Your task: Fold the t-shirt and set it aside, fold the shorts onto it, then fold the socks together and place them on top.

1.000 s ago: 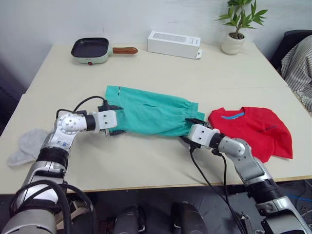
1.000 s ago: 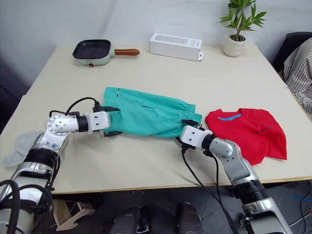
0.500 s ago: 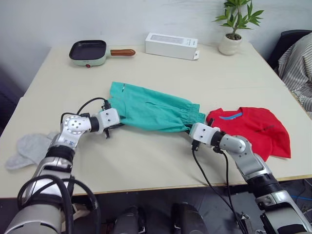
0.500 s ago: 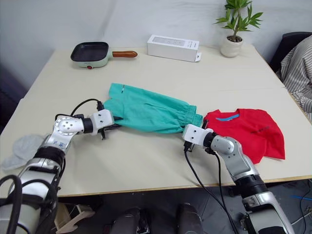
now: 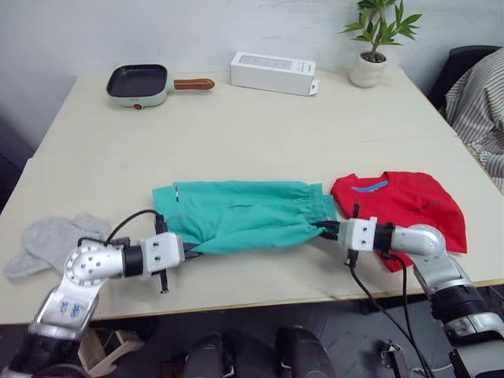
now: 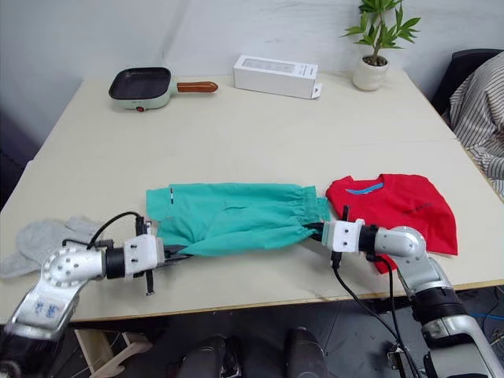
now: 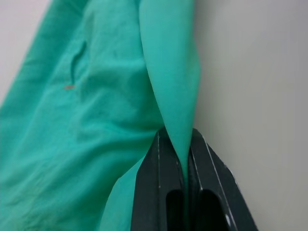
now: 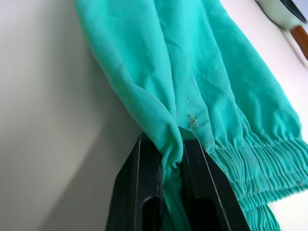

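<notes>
Nearest me, my left gripper (image 5: 189, 252) is clamped on the near left edge of the shorts (image 5: 244, 216), and my right gripper (image 5: 327, 229) pinches their near right edge by the gathered waistband. The shorts lie stretched across the table (image 5: 260, 118) between them. The socks (image 5: 51, 240) sit at the left edge, the t-shirt (image 5: 409, 205) just right of the shorts. Farther back stand a pan (image 5: 142, 81), a white box (image 5: 273, 72) and a potted plant (image 5: 374, 43).
</notes>
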Robot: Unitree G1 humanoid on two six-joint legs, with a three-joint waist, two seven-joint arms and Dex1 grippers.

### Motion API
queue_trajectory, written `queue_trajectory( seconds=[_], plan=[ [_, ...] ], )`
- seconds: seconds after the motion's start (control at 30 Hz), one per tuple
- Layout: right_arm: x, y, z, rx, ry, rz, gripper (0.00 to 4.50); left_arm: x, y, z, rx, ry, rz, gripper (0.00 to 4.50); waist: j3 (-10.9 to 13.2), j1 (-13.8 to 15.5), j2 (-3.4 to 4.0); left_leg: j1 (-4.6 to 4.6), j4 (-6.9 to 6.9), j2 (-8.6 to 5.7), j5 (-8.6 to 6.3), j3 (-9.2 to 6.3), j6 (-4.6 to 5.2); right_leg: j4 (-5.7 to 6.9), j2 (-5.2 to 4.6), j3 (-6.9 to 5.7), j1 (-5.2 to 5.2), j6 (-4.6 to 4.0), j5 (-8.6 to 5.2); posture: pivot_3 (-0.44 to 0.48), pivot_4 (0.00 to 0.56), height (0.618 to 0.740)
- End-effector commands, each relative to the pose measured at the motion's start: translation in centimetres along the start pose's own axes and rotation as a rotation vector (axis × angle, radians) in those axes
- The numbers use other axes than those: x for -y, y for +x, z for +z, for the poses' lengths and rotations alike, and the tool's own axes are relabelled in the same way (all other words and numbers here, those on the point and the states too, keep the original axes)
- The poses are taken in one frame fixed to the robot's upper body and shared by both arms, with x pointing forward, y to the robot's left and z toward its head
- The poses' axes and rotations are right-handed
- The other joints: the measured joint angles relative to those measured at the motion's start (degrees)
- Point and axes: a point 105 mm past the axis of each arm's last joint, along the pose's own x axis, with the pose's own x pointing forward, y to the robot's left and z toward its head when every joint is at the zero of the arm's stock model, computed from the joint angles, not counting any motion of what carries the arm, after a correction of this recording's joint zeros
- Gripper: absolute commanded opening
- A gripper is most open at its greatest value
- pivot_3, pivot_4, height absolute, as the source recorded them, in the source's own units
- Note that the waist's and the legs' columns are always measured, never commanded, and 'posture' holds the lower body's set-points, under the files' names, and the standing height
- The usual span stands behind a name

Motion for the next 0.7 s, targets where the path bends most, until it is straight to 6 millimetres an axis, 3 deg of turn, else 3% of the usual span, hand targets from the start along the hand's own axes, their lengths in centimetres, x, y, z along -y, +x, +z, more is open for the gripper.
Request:
queue_trajectory(
  seconds=[0.03, 0.27, 0.37, 0.53, 0.63, 0.7],
  plan=[
    [0.0, -1.0, 0.3, 0.025, -0.022, -0.018, 0.01, 1.0, -0.2, 1.2, 0.013, 0.015, 0.016, 0.0, 0.0, -0.03, 0.0, 0.01, -0.03, 0.0, 0.0, 0.0, -0.01, 0.01, 0.0, -0.01, -0.01, -0.04, -0.02, 0.0, 0.15, 0.74],
    [-1.4, -1.8, -0.1, 0.058, 0.108, -0.005, 0.01, 3.1, -0.2, 1.3, -0.005, -0.065, 0.014, 0.0, 0.0, 0.21, 0.01, 0.04, -0.12, -0.02, -0.16, -0.03, -0.32, 0.0, -0.12, -0.06, -0.02, -0.13, -0.07, 0.0, 0.15, 0.74],
    [-1.7, -2.3, 0.0, 0.064, 0.129, 0.016, 0.96, 2.5, -0.5, 1.7, 0.017, -0.108, 0.037, 0.66, 0.0, 0.36, 0.01, 0.04, -0.12, -0.02, -0.17, -0.04, -0.33, 0.0, -0.15, -0.08, -0.01, -0.15, -0.08, 0.0, 0.15, 0.74],
    [-1.9, -4.5, 1.8, 0.116, 0.198, 0.035, 2.71, 2.8, -2.5, 2.5, 0.06, -0.176, -0.057, 2.24, 0.0, 1.16, 0.01, 0.03, -0.18, -0.03, -0.17, -0.07, -0.32, -0.02, -0.22, -0.11, -0.04, -0.19, -0.1, 0.0, 0.15, 0.74],
    [-1.8, -6.4, 4.3, 0.16, 0.387, 0.058, 3.66, 3.2, -4.9, 3.2, 0.093, -0.346, -0.123, 2.25, 0.02, 1.37, 0.05, 0.03, -0.32, -0.03, -0.11, -0.13, -0.21, -0.06, -0.27, -0.14, -0.04, -0.27, -0.15, 0.0, 0.15, 0.74],
    [-1.8, -7.2, 6.1, 0.185, 0.477, 0.07, 3.66, 2.7, -6.4, 3.8, 0.126, -0.423, -0.114, 2.25, 0.02, 1.42, 0.05, 0.05, -0.4, -0.03, -0.05, -0.19, -0.12, -0.12, -0.29, -0.18, -0.02, -0.33, -0.18, 0.0, 0.15, 0.74]
  ],
)
